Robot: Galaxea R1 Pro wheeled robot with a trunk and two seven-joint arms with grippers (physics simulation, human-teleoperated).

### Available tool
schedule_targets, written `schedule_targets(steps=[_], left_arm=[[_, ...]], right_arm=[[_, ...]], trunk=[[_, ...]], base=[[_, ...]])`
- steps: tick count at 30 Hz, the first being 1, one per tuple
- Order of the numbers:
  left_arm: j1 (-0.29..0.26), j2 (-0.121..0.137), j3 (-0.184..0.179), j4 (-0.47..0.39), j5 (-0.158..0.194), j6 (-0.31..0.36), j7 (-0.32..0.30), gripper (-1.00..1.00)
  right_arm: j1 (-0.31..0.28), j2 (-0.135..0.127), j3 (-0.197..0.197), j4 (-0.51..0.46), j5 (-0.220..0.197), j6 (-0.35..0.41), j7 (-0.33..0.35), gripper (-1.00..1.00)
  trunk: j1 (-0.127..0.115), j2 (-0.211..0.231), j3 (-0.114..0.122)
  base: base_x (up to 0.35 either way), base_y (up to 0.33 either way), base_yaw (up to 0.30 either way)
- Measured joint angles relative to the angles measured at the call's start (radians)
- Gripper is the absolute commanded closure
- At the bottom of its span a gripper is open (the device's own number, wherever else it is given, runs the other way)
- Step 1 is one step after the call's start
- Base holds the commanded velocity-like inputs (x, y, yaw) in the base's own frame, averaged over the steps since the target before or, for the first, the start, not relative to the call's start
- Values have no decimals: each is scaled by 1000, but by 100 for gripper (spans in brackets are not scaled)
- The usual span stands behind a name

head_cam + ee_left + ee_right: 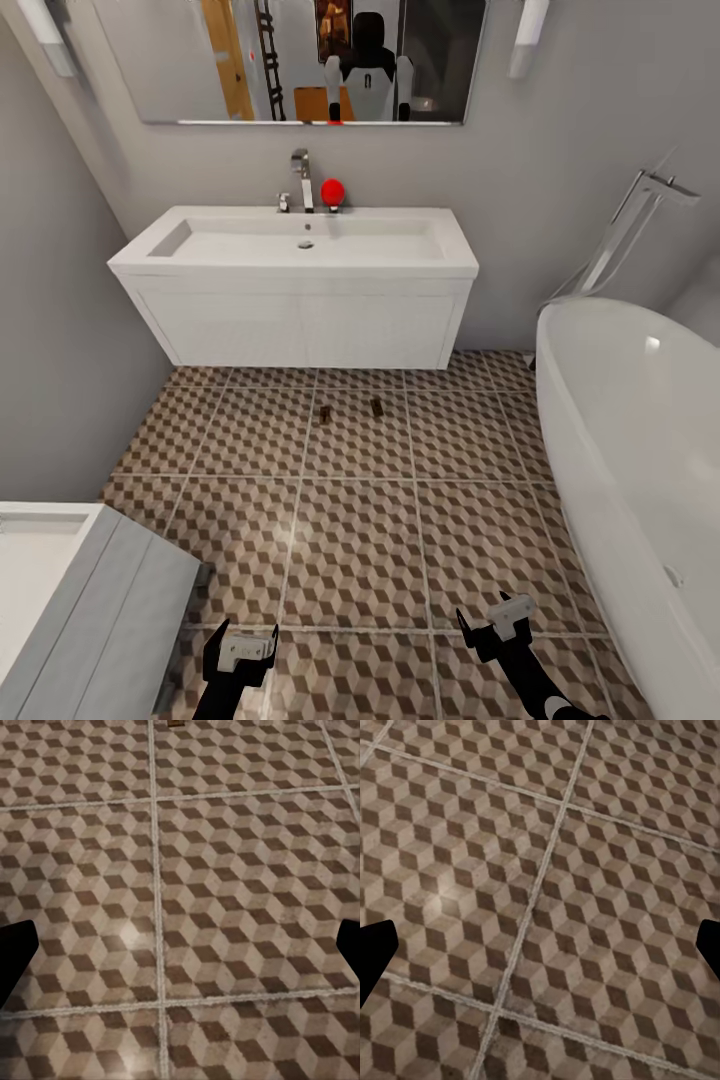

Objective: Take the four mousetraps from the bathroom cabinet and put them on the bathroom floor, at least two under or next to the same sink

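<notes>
At the far left of the head view, the corner of a pale grey cabinet top (110, 590) with a white basin edge is jutting in beside the tiled bathroom floor (360, 540). Just to its right, low in the frame, the left gripper (245, 640) is hanging over the tiles with its two black fingers spread wide and nothing between them. In the left wrist view the dark fingertips (15, 960) are showing at both edges of the picture, far apart, with bare cube-patterned floor (180, 900) between them.

Further back, a white wall-hung sink unit (300, 290) is standing against the grey wall, with a chrome tap (301, 175) and a red ball-like object (332, 191) beside it on the rim, and a mirror (300, 60) above reflecting the robot. On the floor just in front of the sink unit, two mousetraps are lying on the tiles: one mousetrap (325, 412) to the left and a second mousetrap (377, 407) near it to the right, apart from each other.

Right of centre, the right gripper (495, 620) is hovering low over the floor, its fingers likewise spread wide and gripping nothing. In the right wrist view its black fingertips (376, 952) are sitting at opposite edges over plain tiles (547, 892).

At the far right, a white bathtub (640, 450) is curving along the wall, with a tall chrome filler (630, 225) behind it.
</notes>
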Motion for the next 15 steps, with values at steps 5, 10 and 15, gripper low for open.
schedule_targets(steps=[5,10,15], left_arm=[[0,0,0,0,0,0,0,-100],[0,0,0,0,0,0,0,-100],[0,0,0,0,0,0,0,-100]], right_arm=[[0,0,0,0,0,0,1,-100],[0,0,0,1,0,1,1,-100],[0,0,0,1,0,1,1,-100]], trunk=[[-19,35,16],[-38,70,34],[-58,105,57]], base=[[0,0,0],[0,0,0],[0,0,0]])
